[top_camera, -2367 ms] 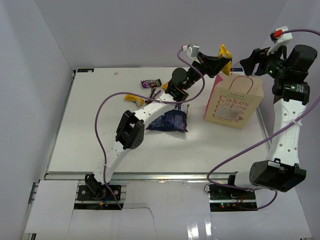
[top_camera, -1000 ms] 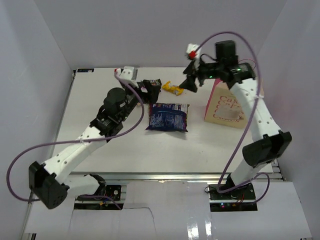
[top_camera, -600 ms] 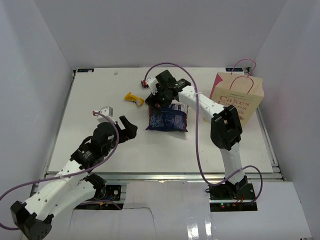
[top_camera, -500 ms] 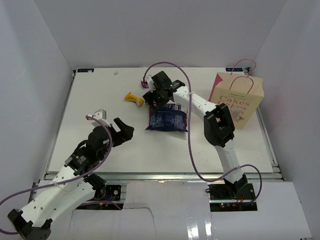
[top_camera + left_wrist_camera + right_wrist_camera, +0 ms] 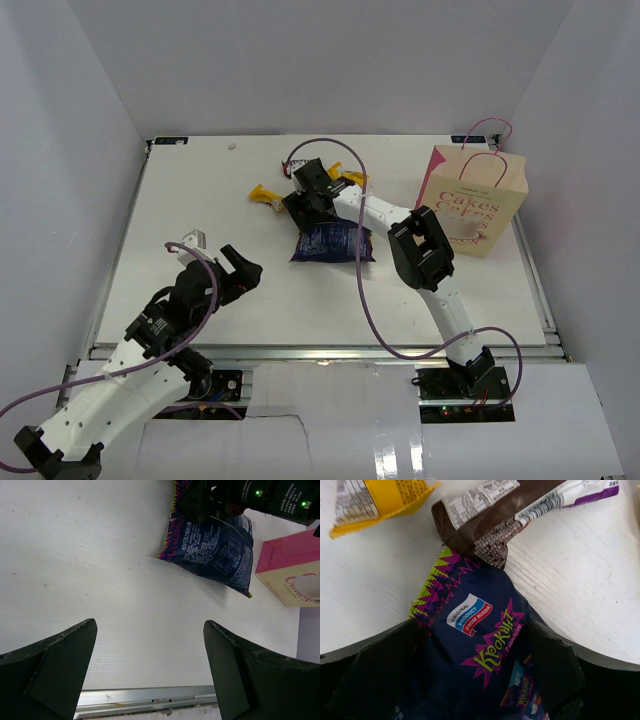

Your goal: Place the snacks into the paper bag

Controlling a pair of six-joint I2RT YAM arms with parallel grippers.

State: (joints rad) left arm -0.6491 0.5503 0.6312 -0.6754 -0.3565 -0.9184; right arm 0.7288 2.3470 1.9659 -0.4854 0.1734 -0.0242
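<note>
Hanging over bare desk, the left tool (image 5: 243, 264) has its jaws wide apart. At its one o'clock, the right tool (image 5: 472, 630) straddles the top end of the dark-blue bag (image 5: 485, 670), jaws apart. It should close squarely, clear of the candy bar (image 5: 515, 510) at the bag's tip, then carry toward the paper bag (image 5: 470, 200) at three o'clock.

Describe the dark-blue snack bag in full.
The dark-blue snack bag lies flat on the white table, crinkly and glossy like foil, with purple-and-lime zigzag edging and a small "Original product from Russia" badge. A brown candy bar lies against its far edge. The right gripper stands open astride that end; contact cannot be told.
</note>
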